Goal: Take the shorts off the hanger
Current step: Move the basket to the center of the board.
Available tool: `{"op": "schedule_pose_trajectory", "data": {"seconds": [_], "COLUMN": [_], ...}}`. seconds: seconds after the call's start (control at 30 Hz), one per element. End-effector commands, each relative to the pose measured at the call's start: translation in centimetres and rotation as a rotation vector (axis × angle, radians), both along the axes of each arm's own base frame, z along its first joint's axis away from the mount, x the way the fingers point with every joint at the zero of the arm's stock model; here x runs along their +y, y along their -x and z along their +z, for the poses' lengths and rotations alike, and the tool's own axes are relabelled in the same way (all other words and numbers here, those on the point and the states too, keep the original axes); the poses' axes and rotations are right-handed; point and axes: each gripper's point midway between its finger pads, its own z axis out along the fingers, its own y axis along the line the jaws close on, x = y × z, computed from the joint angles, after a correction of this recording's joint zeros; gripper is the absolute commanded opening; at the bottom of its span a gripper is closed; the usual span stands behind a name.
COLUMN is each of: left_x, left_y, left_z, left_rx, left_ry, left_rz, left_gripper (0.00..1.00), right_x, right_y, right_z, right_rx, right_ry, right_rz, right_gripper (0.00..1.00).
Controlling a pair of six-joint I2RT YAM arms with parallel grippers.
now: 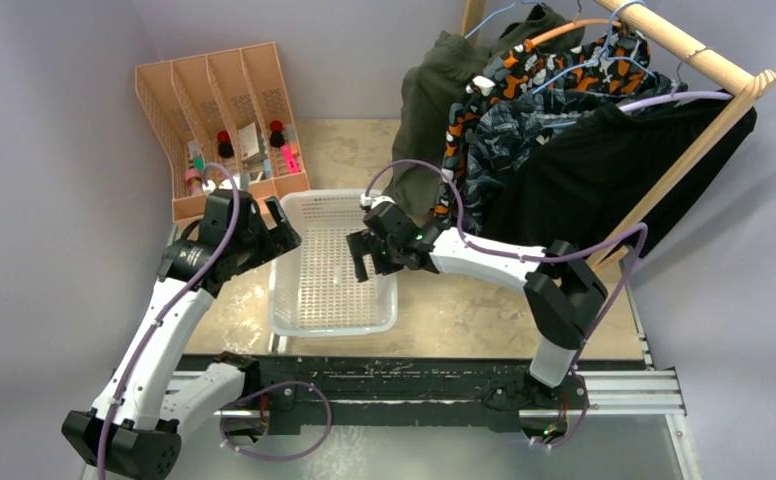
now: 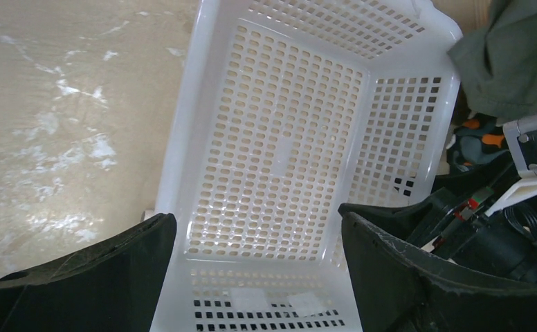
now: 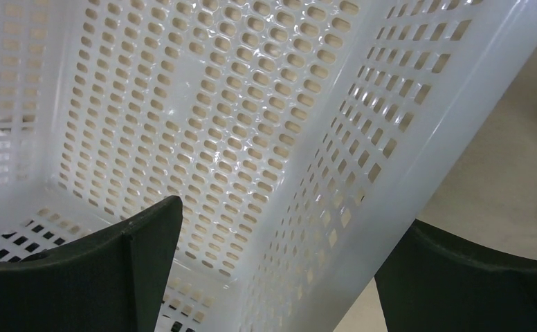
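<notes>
On hangers (image 1: pixel 564 34) along the wooden rail (image 1: pixel 699 55), at the far right of the table: four pairs of shorts, none taken off yet. From the left end: olive green shorts (image 1: pixel 429 100), orange camouflage shorts (image 1: pixel 529 70), blue-grey camouflage shorts (image 1: pixel 509 150), black shorts (image 1: pixel 614 175). All hanging with the long axis straight down, the lower edges low, close to the tabletop.

Below and to the left of them, over the white perforated basket (image 1: pixel 294 300): the right gripper (image 1: pixel 369 252), spread wide, holding nothing, aimed down into the basket beside its right wall. By far the nearer of the two to the clothes, with the olive hem just behind and to the right of its wrist.

Across the basket, near its far-left corner: the left gripper (image 1: pixel 269 225), likewise wide and empty, looking down at the bare basket floor. Well apart from the rail, with the basket and the other arm between.

Probably calls for gripping the basket's rim with the right gripper and shifting the basket, with the clothes left hanging for now.

Behind the left arm: an orange desk organiser (image 1: pixel 214 100), off to the side.
</notes>
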Motion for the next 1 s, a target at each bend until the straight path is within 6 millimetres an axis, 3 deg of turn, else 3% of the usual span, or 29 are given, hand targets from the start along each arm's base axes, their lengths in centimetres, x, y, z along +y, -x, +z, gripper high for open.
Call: {"op": "schedule_pose_trajectory", "data": {"seconds": [0.0, 0.2, 0.37, 0.57, 0.77, 0.87, 0.97], "left_x": [2.2, 3.9, 4.3, 4.8, 4.8, 4.0, 3.2], "left_y": [-0.4, 0.1, 0.1, -0.1, 0.0, -0.2, -0.4], "left_z": [2.9, 4.1, 4.1, 4.1, 3.4, 2.8, 2.2], "left_rx": [-0.093, -0.130, -0.128, -0.125, -0.108, -0.094, -0.078], "left_ry": [-0.061, -0.097, -0.109, -0.130, -0.134, -0.116, -0.098], "left_rz": [0.102, 0.182, 0.201, 0.228, 0.225, 0.188, 0.153], "left_gripper": [0.89, 0.89, 0.89, 0.89, 0.89, 0.89, 0.89], "right_x": [4.6, 7.2, 11.0, 13.9, 13.7, 12.4, 9.7], "right_y": [-0.6, -1.3, -0.3, 1.6, 2.5, 2.0, 0.6], "right_z": [2.6, 3.5, 5.1, 5.8, 6.3, 7.3, 8.9], "right_rx": [-0.088, -0.062, -0.005, 0.051, 0.059, 0.020, -0.076], "right_ry": [-0.056, -0.110, -0.292, -0.382, -0.417, -0.387, -0.294], "right_rz": [0.094, 0.066, 0.098, 0.134, 0.085, 0.047, -0.024], "right_gripper": [1.00, 0.99, 0.99, 0.99, 0.99, 0.99, 0.99]}}
